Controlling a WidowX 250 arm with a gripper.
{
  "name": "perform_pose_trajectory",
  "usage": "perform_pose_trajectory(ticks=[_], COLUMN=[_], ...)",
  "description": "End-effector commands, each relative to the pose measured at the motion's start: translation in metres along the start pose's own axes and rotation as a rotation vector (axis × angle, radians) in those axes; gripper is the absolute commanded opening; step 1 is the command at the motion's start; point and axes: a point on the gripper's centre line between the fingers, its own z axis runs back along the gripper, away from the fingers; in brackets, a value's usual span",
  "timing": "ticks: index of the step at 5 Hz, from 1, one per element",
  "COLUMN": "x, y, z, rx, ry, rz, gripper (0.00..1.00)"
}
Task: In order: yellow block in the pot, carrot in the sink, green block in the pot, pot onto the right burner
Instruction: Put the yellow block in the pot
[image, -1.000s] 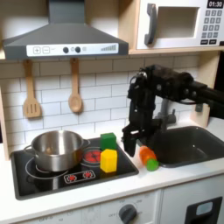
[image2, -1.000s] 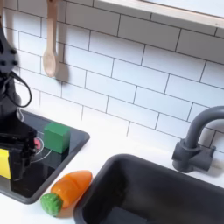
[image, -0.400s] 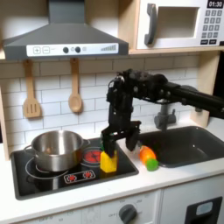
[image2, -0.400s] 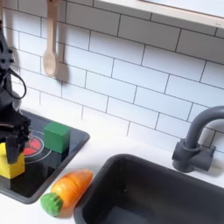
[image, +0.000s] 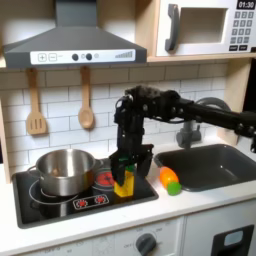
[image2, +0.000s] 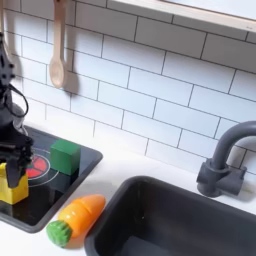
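On the stovetop (image: 60, 205), gripper (image: 124, 176) straddles yellow block (image: 124, 185).

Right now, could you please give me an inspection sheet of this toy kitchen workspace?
Surface: black stovetop set in a white counter.
Job's things: yellow block on the stovetop beside the pot; green block behind it; carrot on the counter beside the sink.
Clutter: nothing seen.
Tool: tool lowered around the yellow block; closure unclear.
Cables: dark cabling along the arm.
Surroundings: wooden spoon and spatula on the tiled wall, range hood, microwave, faucet.
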Motion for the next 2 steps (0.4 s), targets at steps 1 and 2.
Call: perform_pose_trajectory(ticks=[1, 2], x=[0.0067, 0.0124], y=[-0.0038, -0.0083], z=[-0.0087, -0.0101], rx=[0.004, -0.009], ry=[-0.008, -0.020], rz=[-0.010, -0.018], gripper=[1.00, 1.00])
